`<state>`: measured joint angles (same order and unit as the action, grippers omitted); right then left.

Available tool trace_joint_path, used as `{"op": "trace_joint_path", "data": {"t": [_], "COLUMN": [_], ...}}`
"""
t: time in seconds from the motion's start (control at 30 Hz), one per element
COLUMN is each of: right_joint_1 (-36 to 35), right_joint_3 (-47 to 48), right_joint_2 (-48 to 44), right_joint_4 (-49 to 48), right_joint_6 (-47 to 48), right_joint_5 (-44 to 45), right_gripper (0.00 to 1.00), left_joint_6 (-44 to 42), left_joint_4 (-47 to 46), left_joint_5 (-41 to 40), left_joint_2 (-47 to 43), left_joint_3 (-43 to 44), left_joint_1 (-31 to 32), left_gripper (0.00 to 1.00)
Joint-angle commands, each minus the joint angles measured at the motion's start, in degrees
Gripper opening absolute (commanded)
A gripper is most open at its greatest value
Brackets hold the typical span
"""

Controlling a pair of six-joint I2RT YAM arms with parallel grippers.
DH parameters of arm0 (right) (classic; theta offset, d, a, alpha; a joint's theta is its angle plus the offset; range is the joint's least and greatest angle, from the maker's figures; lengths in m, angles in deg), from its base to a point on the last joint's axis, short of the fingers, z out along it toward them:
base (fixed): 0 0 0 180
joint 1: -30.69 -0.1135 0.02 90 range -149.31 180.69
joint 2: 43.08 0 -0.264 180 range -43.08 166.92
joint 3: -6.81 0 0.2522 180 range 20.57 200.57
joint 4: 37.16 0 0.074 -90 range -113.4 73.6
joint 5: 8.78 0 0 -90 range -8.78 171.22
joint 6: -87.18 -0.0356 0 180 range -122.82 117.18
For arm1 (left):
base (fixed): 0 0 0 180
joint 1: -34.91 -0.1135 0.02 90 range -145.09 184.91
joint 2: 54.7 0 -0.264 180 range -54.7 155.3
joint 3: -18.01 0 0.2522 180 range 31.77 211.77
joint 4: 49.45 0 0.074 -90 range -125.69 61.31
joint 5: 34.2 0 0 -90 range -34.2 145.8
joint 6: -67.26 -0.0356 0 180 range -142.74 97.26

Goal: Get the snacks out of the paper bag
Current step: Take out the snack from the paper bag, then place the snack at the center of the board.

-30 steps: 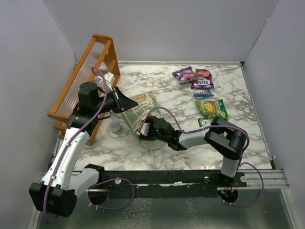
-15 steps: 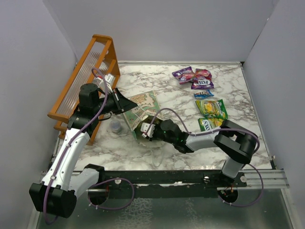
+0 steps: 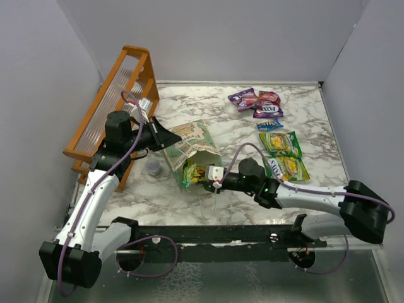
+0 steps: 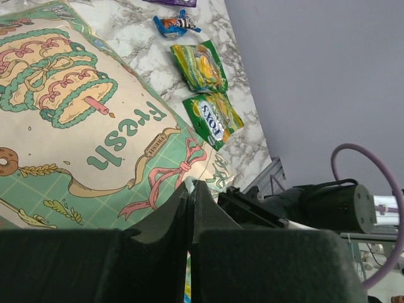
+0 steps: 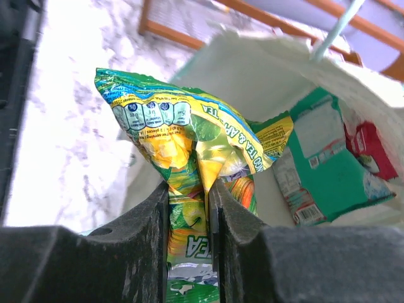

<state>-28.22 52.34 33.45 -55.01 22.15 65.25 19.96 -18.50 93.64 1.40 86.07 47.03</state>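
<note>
Yellow-green snack packet (image 5: 189, 158) pinched in right gripper (image 5: 188, 211) at paper bag (image 4: 95, 132) mouth; left gripper (image 4: 190, 199) fingers clamped on bag's string handle.

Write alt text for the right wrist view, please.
The right gripper pinches a glossy yellow-green plastic snack packet at the mouth of the cream-lined paper bag; a green packet and a red packet lie inside.
</note>
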Motion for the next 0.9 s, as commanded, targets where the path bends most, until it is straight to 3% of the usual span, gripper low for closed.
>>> {"op": "trace_joint_path", "data": {"t": [0.0,0.2,0.4,0.5,0.6,0.77,0.87], "right_joint_1": [-0.1,-0.1,-0.1,-0.1,-0.1,0.9,7.6], "right_joint_3": [-0.7,2.6,15.5,18.6,19.8,21.2,23.8], "right_joint_2": [-11.7,-29.1,-32.0,-30.4,-26.8,-15.2,-6.5], "right_joint_4": [9.0,20.6,27.3,23.1,14.9,-3.3,-7.0], "right_joint_6": [1.2,2.6,2.6,3.2,6.1,18.9,20.9], "right_joint_5": [-11.6,-15.3,-10.0,-1.4,11.8,34.0,35.5], "right_gripper": [0.25,0.27,0.2,0.21,0.28,0.28,0.28], "left_joint_6": [-1.4,-1.5,-1.6,-1.7,-1.6,-1.7,-1.7], "left_joint_4": [0.3,0.0,-0.4,-0.1,0.4,1.3,1.5], "left_joint_5": [-1.8,-2.1,-1.6,-1.5,-1.8,-2.1,-2.0], "left_joint_2": [-0.7,-0.8,-0.2,-0.5,-1.1,-1.8,-1.8], "left_joint_3": [0.8,0.7,0.6,0.5,0.4,0.7,0.8], "left_joint_1": [-0.1,-0.1,-0.1,-0.2,-0.2,-0.1,-0.1], "left_gripper": [0.0,0.0,0.0,0.0,0.0,0.0,0.0]}}
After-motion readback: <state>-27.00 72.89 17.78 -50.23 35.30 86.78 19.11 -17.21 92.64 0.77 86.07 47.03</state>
